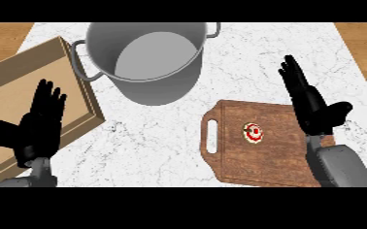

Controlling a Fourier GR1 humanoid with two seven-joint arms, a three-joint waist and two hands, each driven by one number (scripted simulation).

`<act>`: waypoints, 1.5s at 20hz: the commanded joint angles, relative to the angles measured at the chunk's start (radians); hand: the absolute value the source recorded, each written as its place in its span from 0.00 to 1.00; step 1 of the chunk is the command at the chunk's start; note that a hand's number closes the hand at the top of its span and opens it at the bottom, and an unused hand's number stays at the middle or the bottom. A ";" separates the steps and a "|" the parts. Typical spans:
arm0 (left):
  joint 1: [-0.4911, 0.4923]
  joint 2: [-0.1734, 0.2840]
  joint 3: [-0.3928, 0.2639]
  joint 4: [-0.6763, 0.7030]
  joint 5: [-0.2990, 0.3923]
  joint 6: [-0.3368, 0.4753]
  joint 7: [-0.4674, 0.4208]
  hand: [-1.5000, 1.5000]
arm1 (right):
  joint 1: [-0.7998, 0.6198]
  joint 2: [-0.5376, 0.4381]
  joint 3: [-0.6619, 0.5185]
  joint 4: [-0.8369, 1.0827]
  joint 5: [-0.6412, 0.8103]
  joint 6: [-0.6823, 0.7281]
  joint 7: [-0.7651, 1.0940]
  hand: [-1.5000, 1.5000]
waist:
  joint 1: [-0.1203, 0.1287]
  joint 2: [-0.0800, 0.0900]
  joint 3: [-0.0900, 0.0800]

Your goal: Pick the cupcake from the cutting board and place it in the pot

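A small cupcake (252, 132) with red and white top sits near the middle of a brown wooden cutting board (272, 167) at the lower right. A large grey metal pot (183, 85) with side handles stands at the top centre, its inside showing nothing in it. My right hand (309, 104) is open, fingers straight and pointing up, over the board's right edge and to the right of the cupcake, apart from it. Open too, my left hand (39, 121) rests at the lower left with fingers up.
A light wooden tray (43, 73) lies tilted along the left side, under my left hand. The counter (158, 140) is white marble, with wood-coloured strips at the far left and right top corners.
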State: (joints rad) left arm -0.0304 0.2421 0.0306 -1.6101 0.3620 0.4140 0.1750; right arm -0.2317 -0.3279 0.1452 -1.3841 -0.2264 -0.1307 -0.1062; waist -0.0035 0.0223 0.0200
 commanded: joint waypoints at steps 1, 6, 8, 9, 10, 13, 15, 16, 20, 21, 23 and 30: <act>-0.050 0.028 -0.032 0.009 -0.042 -0.015 0.033 0.50 | -0.018 0.047 0.037 0.036 -0.020 0.077 -0.015 0.00 | 0.006 -0.021 -0.019; -0.109 0.076 -0.189 -0.044 -0.124 -0.124 0.030 0.50 | -0.100 0.136 0.204 -0.027 -0.184 0.367 0.072 0.00 | 0.025 -0.018 -0.016; -0.087 0.054 -0.189 -0.017 -0.091 -0.134 0.045 0.50 | -0.161 -0.190 0.226 -0.037 0.308 0.180 -0.019 1.00 | -0.016 -0.039 -0.030; -0.093 0.048 -0.191 -0.029 -0.087 -0.133 0.056 0.50 | -0.038 -0.070 0.162 -0.074 0.262 0.036 -0.120 0.00 | -0.036 -0.032 -0.020; -0.089 0.060 -0.189 -0.027 -0.085 -0.151 0.053 0.50 | -0.011 -0.061 0.141 -0.073 0.270 0.016 -0.228 0.00 | -0.026 -0.027 -0.018; -0.074 0.032 -0.230 -0.033 -0.126 -0.130 0.046 0.50 | 0.051 -0.152 0.100 -0.206 0.227 0.106 -0.353 0.00 | -0.027 -0.028 -0.019; -0.086 0.042 -0.224 -0.082 -0.130 -0.115 0.094 0.50 | 0.188 -0.202 0.119 -0.306 0.261 0.112 -0.402 0.00 | -0.025 -0.030 -0.020; -0.103 0.083 -0.172 -0.092 -0.082 -0.162 0.133 0.50 | 0.194 -0.230 0.081 -0.295 0.254 0.134 -0.407 0.00 | -0.012 -0.027 -0.020; -0.064 0.045 -0.218 -0.067 -0.108 -0.159 0.084 0.50 | 0.187 -0.438 0.005 -0.374 0.319 0.189 -0.240 0.00 | -0.018 -0.029 -0.022; -0.093 0.040 -0.205 -0.041 -0.119 -0.145 0.079 0.50 | 0.159 -0.472 -0.013 -0.417 0.300 0.225 -0.164 0.00 | -0.018 -0.028 -0.022; -0.066 0.045 -0.195 -0.053 -0.113 -0.160 0.060 0.50 | 0.175 -0.550 -0.054 -0.485 0.264 0.301 -0.113 0.00 | -0.017 -0.029 -0.022; -0.107 0.034 -0.188 -0.055 -0.117 -0.163 0.094 0.50 | 0.142 -0.649 -0.014 -0.729 0.239 0.449 0.291 0.00 | -0.008 -0.027 -0.023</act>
State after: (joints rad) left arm -0.1140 0.2817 -0.1674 -1.6652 0.2447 0.2508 0.2518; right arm -0.0698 -0.9124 0.1376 -1.9960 0.0476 0.2349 -0.0050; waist -0.0151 -0.0053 -0.0024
